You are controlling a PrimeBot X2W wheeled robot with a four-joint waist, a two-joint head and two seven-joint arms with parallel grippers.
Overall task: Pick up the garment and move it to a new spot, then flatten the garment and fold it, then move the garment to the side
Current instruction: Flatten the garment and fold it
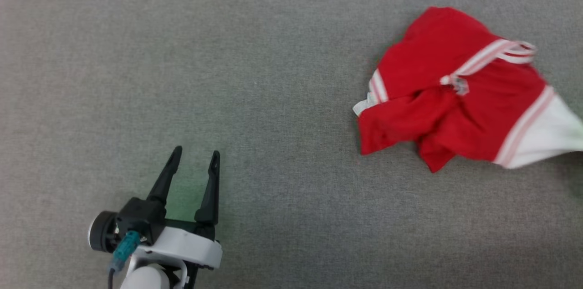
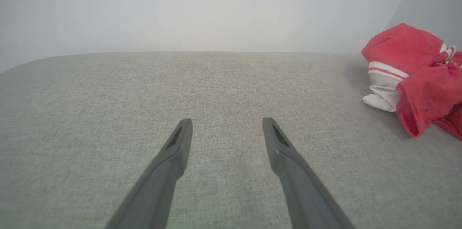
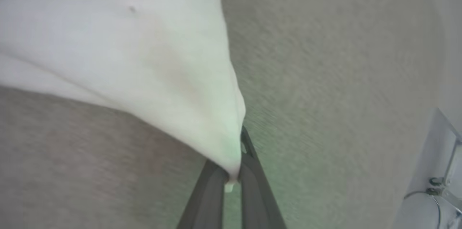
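Your garment [image 1: 455, 93] lies bunched at the right of the grey fabric surface [image 1: 273, 74] in the head view. Its red folds are heaped over one another, striped trim crosses the top, and a white panel is drawn out taut toward the right edge. In the right wrist view that white panel narrows to a point pinched between the two dark fingers of your right gripper [image 3: 234, 171], so that gripper is clenched on the garment's white edge. Your left gripper [image 1: 196, 151] sits well apart from the garment at the lower left of the head view. Its fingers are spread wide with nothing between them, pointing across bare grey surface, with the red heap off to its right
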